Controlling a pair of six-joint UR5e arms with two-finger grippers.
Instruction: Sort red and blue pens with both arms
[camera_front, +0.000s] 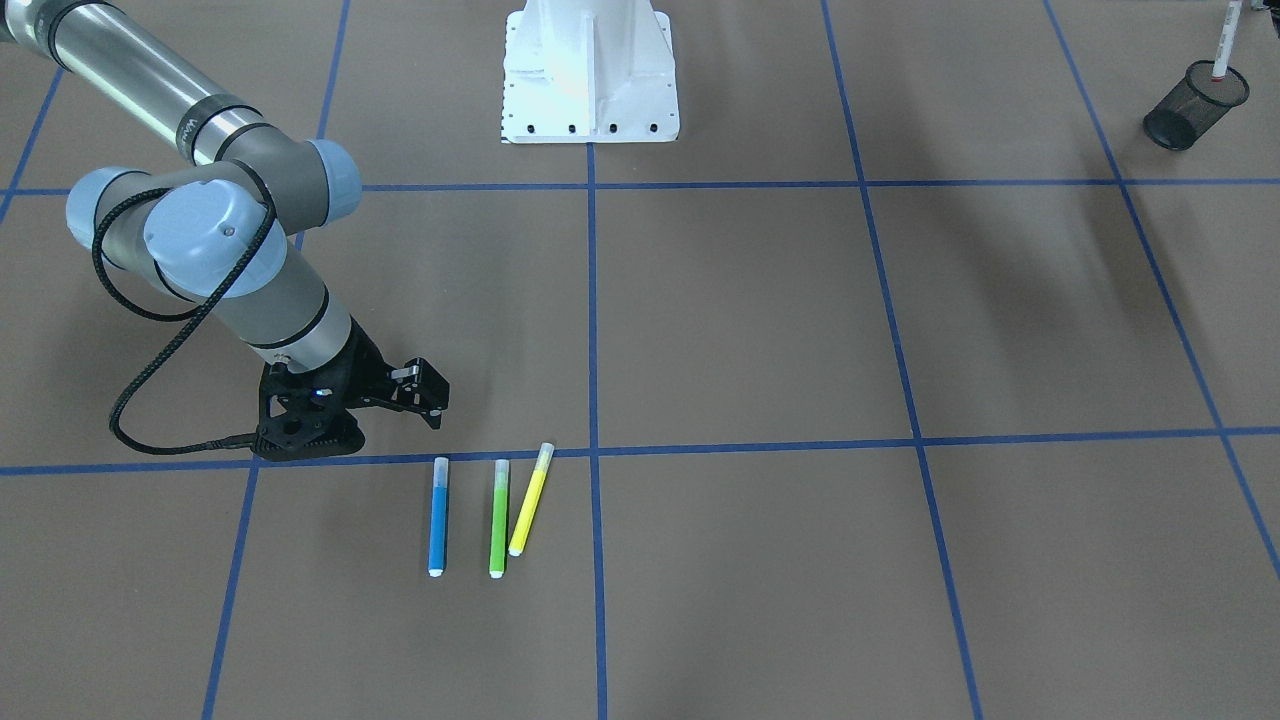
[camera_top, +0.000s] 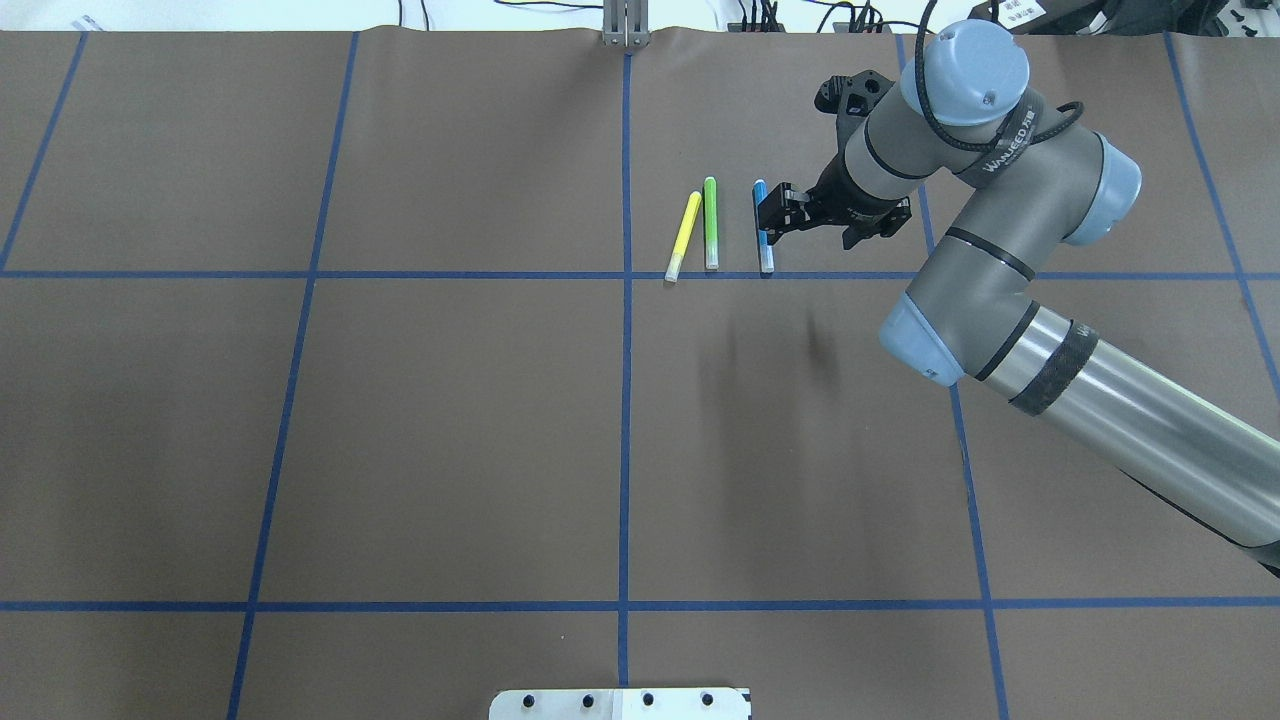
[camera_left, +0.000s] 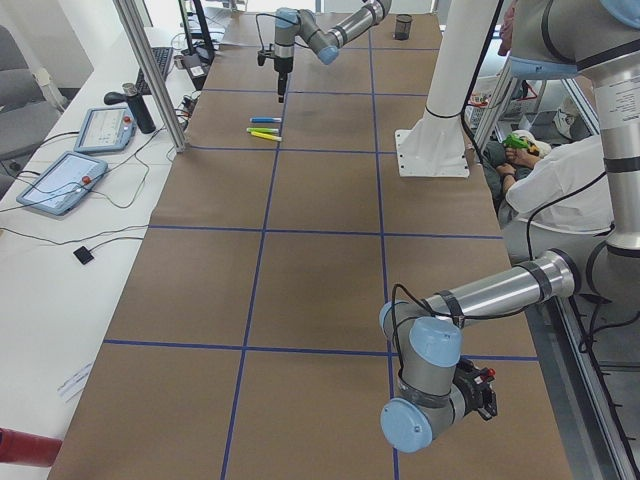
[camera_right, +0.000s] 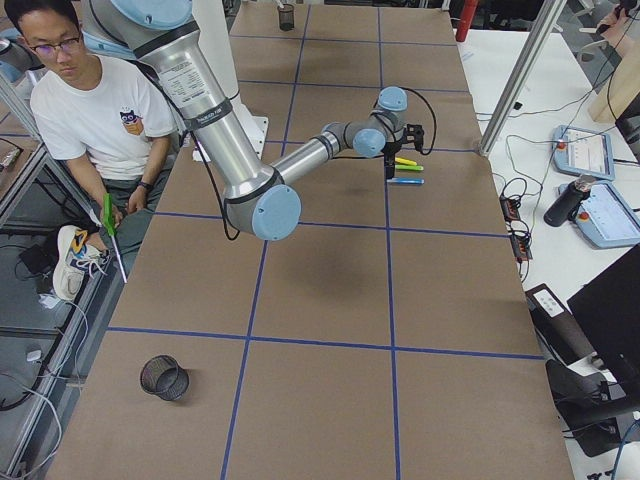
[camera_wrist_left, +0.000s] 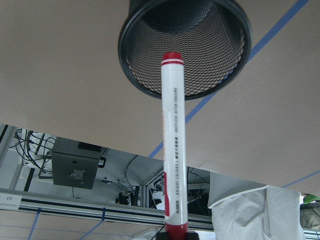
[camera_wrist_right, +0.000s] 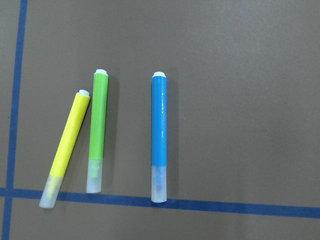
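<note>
The blue pen lies flat on the brown table with its translucent cap on a blue tape line, also seen as blue pen and blue pen. My right gripper hovers over it, open and holding nothing. The red pen, white-barrelled with red ends, is held upright in my left gripper, which is shut on its upper end. It hangs just above the mouth of a black mesh cup. From the front, the red pen shows over the mesh cup.
A green highlighter and a yellow highlighter lie close beside the blue pen. A second mesh cup stands near the table's right end. The white robot base and a seated person are at the robot's side.
</note>
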